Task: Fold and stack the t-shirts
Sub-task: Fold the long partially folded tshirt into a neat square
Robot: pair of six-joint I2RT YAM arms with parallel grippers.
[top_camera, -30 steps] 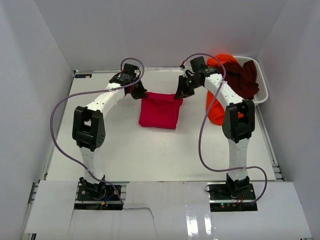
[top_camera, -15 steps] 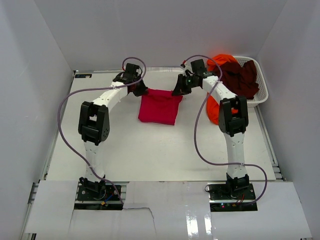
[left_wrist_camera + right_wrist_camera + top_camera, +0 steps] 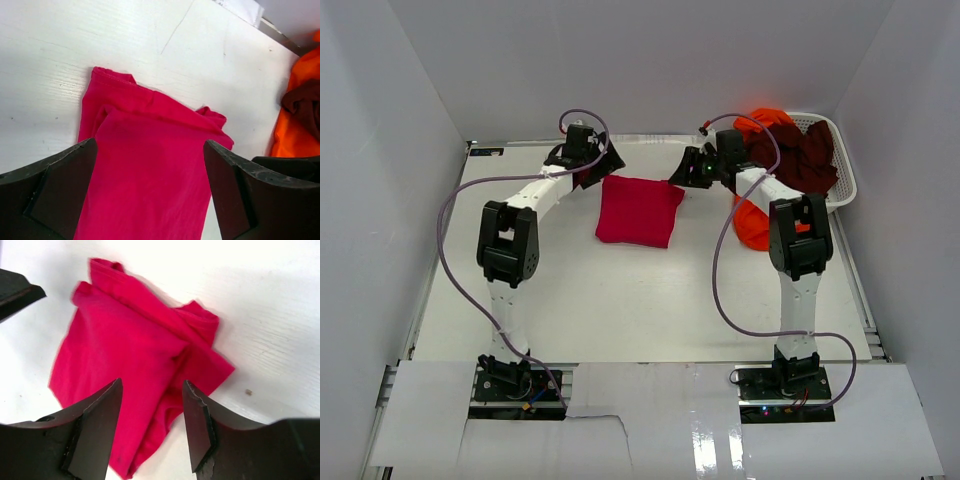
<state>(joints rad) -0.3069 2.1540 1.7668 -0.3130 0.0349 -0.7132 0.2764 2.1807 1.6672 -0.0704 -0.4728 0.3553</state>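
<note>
Looking down from the top camera first: the red t-shirt (image 3: 638,211) lies folded in a rough square on the table (image 3: 620,310), far-centre, between my two arms. The left gripper (image 3: 603,164) sits at its far-left corner and the right gripper (image 3: 680,177) at its far-right corner; neither has cloth in it. The orange t-shirt (image 3: 752,226) spills from the basket (image 3: 848,188) onto the table at far right, and the maroon t-shirt (image 3: 807,155) is heaped inside. There is bare table on the near side of the red one and to its left. The far edge is close behind it, and the orange cloth is near on the right.

Left wrist: the left gripper (image 3: 150,150) has its jaws spread wide with nothing between them, hovering over the red t-shirt (image 3: 150,200). The hems are stacked unevenly at the far corners. I judge it soft, light and limp, so the layers will slide apart if I drag it. I'd pinch through all the layers at a corner or a folded edge.

Right wrist: the right gripper (image 3: 152,382) has its jaws apart and empty above the red t-shirt (image 3: 125,365). A loose flap sticks out at the right corner, a likely snag, so I'd grip inboard of it.
</note>
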